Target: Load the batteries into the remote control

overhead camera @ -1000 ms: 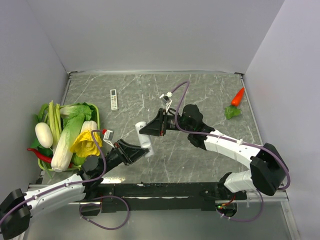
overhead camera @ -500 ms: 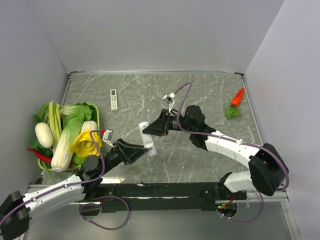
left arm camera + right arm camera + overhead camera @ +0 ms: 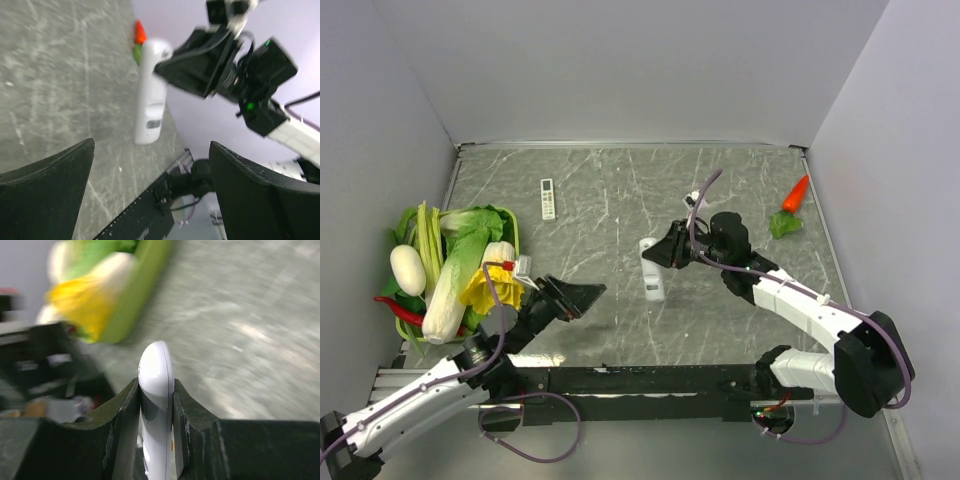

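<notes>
A small plain white oblong remote control with rounded ends [image 3: 653, 278] is near the middle of the grey marbled bench [image 3: 740, 180], grasped at one end by the right jaws, which are clenched on its two long sides. In the right wrist view the remote control [image 3: 156, 385] sticks out past the two black fingers [image 3: 122, 425] that pinch it. From the left wrist it [image 3: 150, 90] hangs lengthwise from that grip with a small grey panel near its free end; whether that end touches the bench cannot be told. The left jaws are released, spread wide and apart from the remote control, to its left. At the bench's left edge a green plastic tray [image 3: 513, 232] holds a pale leafy cabbage [image 3: 455, 280], a yellow ruffled piece [image 3: 490, 285] and a white egg-shaped item [image 3: 407, 270]. A slim white handset with button rows [image 3: 548, 198] lies well apart at the far left, and an orange carrot with a green top [image 3: 794, 198] lies at the far right.
</notes>
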